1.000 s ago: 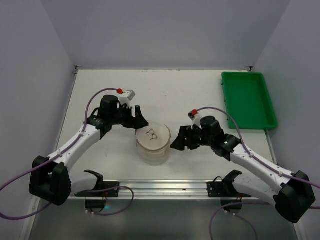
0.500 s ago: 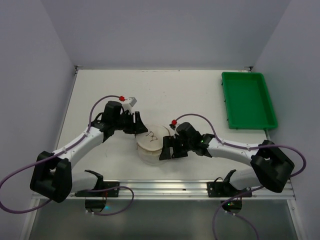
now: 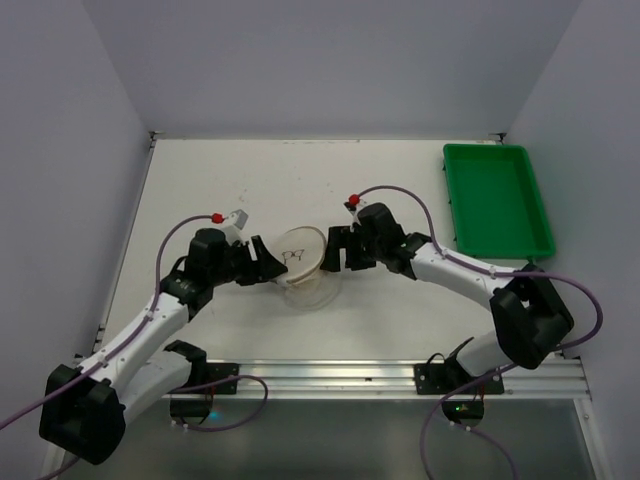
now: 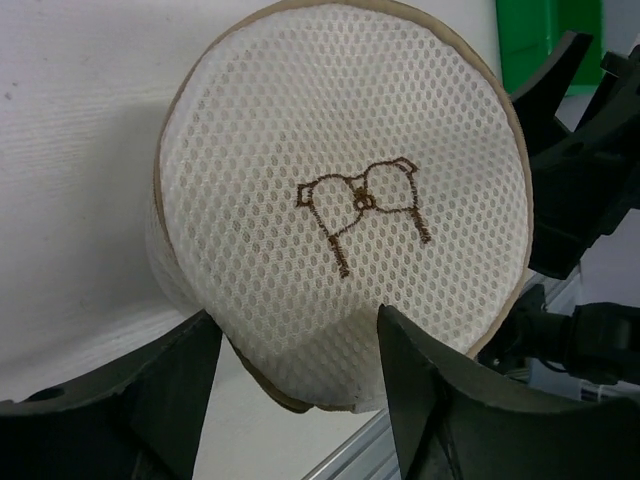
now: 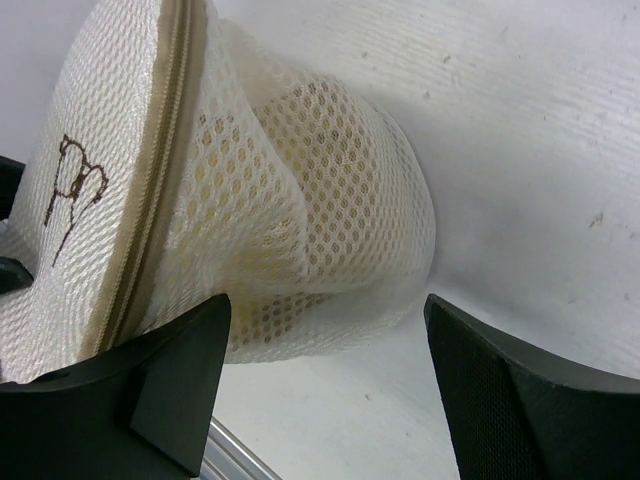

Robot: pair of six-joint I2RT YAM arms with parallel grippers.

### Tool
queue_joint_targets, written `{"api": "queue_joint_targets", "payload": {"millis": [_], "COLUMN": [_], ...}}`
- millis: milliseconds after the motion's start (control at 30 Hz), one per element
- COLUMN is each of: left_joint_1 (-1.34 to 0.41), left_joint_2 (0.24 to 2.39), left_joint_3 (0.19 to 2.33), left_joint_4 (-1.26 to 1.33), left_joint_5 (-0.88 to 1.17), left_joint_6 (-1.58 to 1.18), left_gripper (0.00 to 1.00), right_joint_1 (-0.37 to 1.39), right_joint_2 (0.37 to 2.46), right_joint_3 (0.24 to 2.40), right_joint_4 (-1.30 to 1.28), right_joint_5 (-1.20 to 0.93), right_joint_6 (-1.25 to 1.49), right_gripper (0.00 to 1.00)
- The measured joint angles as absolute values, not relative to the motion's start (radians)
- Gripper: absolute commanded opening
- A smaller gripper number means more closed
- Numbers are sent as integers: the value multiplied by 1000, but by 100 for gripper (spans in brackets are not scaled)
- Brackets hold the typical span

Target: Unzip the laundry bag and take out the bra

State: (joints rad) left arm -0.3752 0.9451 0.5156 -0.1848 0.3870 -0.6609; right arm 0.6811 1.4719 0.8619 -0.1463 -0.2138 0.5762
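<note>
laundry bag [image 3: 303,262]: mid table, a bit near of centre, between the two grippers. Tipped up on its edge, lower side on the table [image 3: 230,180].
bag face: flat round mesh face turned left and up, toward the left gripper. The softer mesh body bulges right, toward the right gripper.
bra symbol [image 4: 365,203]: brown stitched outline, middle of the face, slightly tilted.
rim: tan band round the face, stiff, a bit squeezed at its near edge.
zipper [image 5: 168,160]: tan, runs along the rim. Looks closed on the stretch seen from the right wrist, pull not seen.
inside: darker tan patch [image 5: 315,140] behind the mesh, cannot tell what it is.
left gripper [image 3: 267,266]: at the bag's left side, open around the near edge of the rim. Its fingers [image 4: 160,400] sit either side of the edge, and the mesh bulges between them.
right gripper [image 3: 331,252]: at the bag's right side, jaws wide apart, holding nothing. The mesh body lies just past its fingers [image 5: 160,385]. The left one looks to be touching the rim side, the right one is clear of it.
arms: left reaches in from near left. Right comes from near right and bends back toward centre.
green tray [image 3: 495,195]: far right of the table, well apart from the bag.
rail [image 3: 330,374]: metal, along the near table edge.
</note>
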Motion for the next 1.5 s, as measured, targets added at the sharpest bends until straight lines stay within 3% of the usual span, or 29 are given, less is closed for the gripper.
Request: {"api": "queue_joint_targets", "payload": {"millis": [100,300,533,833,1067,1167,1333,1500], "left_joint_1": [-376,-377,-377,-389,-421,-429,-453,-479], "left_joint_2": [888,816,752,795,810,807,808,807], "left_joint_3": [484,414,361,316,279,279,289,297], "left_joint_4": [-173,-138,-115,6,67,90,107,111], "left_joint_5": [368,335,284,284,276,266,251,229], "left_joint_6": [-730,-868,-1015,-1120,-1182,-1195,-1197,-1218], "left_gripper": [82,89,89,65,16,4,0,0], "right_joint_1": [682,682,689,773,827,875,973,1038], "right_joint_2": [1478,1398,1201,1087,1085,1085,1105,1157], "right_joint_3": [902,870,801,794,794,794,794,794], "right_joint_4": [-160,-174,-180,-192,-199,-198,-190,-183], "right_joint_5": [-207,-208,-207,-193,-187,-155,-81,-11], "right_joint_6": [533,508,494,460,443,444,462,505], "right_gripper": [80,81,81,81,77,74,60,53]}}
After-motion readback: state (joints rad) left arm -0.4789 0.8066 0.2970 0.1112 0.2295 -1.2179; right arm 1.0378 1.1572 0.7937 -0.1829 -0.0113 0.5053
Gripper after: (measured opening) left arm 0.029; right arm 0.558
